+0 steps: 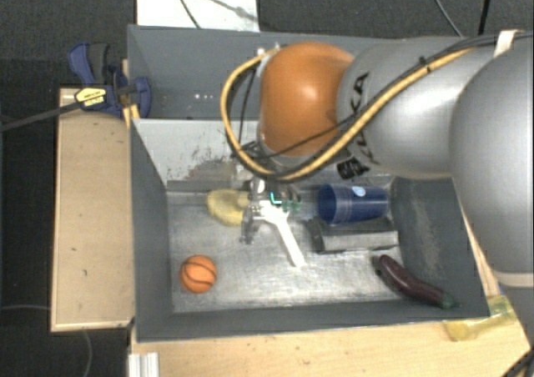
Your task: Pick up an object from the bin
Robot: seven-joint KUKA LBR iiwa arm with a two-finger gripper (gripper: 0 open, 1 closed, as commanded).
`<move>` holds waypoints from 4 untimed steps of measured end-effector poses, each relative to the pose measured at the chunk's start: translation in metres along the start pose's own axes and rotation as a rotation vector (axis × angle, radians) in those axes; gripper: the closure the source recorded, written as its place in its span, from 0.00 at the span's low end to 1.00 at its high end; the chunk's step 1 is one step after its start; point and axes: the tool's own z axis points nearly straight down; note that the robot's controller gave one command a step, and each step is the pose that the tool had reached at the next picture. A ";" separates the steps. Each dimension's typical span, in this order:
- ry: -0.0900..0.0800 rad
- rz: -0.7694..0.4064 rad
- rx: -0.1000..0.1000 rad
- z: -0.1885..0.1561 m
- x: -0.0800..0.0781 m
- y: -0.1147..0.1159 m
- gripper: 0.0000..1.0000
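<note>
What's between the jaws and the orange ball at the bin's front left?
Nothing: the camera view shows only bare grey bin floor between the jaws and the orange ball. The pale yellow thing lies farther back, off that line.

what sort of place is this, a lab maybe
Probably a robotics lab grasping setup: a silver arm reaches into a grey metal bin of unrelated small things: orange ball, blue cylinder, dark purple eggplant-like toy.
</note>
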 end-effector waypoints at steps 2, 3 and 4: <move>-0.014 0.016 -0.003 0.054 -0.011 -0.017 0.00; -0.029 0.164 -0.011 0.084 -0.023 -0.018 0.00; -0.017 0.309 -0.008 0.066 0.005 -0.046 0.00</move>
